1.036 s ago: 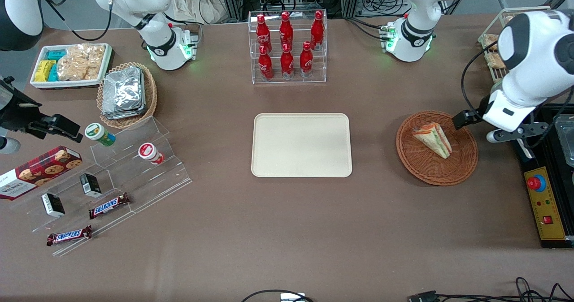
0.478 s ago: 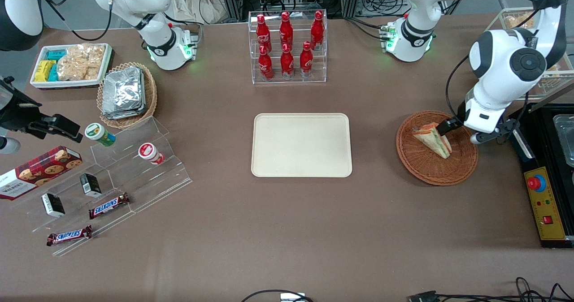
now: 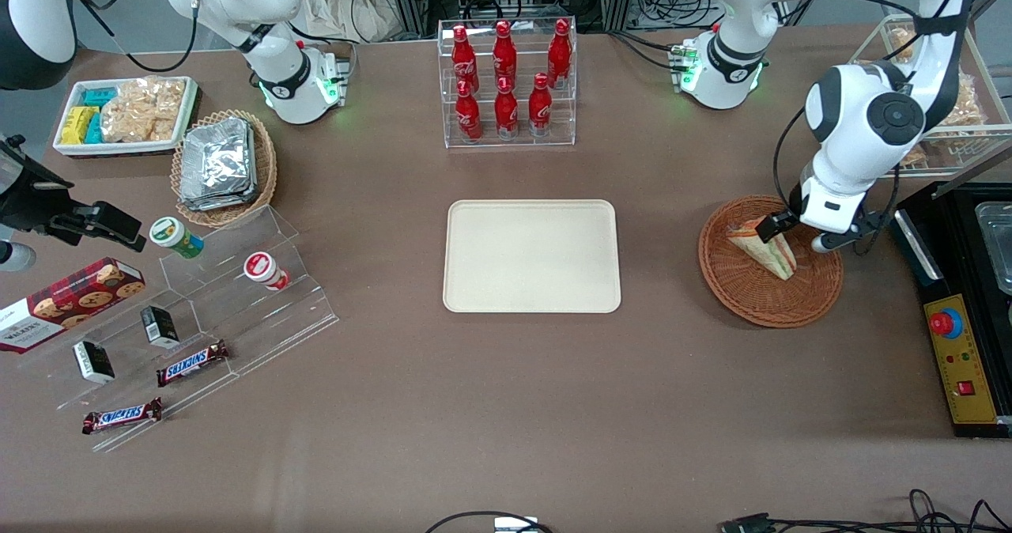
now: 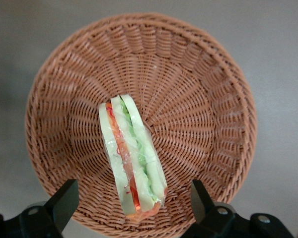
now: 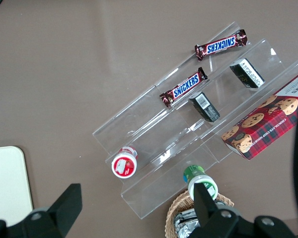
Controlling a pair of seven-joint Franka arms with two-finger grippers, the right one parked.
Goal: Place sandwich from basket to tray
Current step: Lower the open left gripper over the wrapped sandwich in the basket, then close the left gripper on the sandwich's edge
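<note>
White rounded left arm (image 3: 862, 122), black joint caps, black cable, black fingers (image 4: 64, 201).

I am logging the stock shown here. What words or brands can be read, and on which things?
"SNICKERS": two chocolate bars on the clear stepped stand.
"WALKERS": red cookie box, partly legible.
Script on the red bottles: too small to read.
No text on the sandwich, basket or tray.
The pincer hangs open above the sandwich.
</note>
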